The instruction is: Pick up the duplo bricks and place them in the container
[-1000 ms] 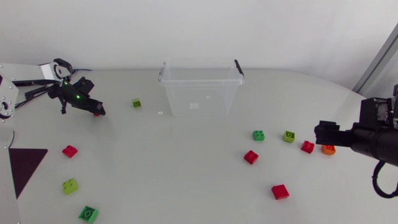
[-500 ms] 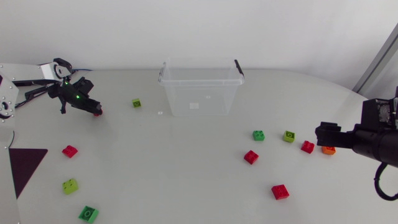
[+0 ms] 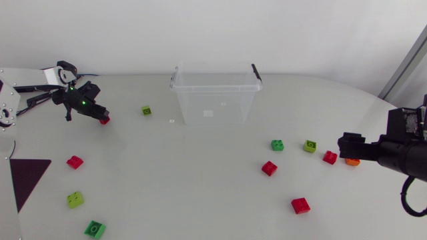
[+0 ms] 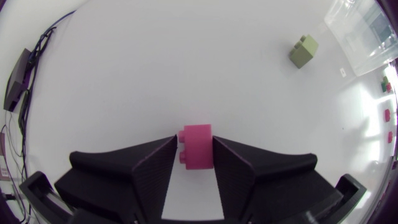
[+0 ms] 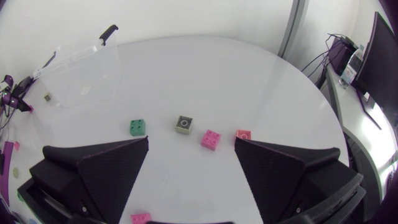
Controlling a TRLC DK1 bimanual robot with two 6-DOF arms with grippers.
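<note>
your left gripper (image 4: 195, 149) was clamped on a small red plastic duplo brick (image 4: 198, 144), one black finger on each side. the brick's studs were turned sideways against one finger. it looked near cubic, so i could give it no clear long axis. in the head view the pair sat at the table's far left. the clear plastic container with black clips (image 3: 215, 100) lay at about 3 o'clock from it, well apart. its long axis ran 9 to 3 o'clock, so a short end faced the gripper. a small green brick (image 3: 146, 111) stood roughly between them. the left arm was the nearer to the container. your right gripper (image 5: 191, 146) was spread wide and held nothing.
</note>
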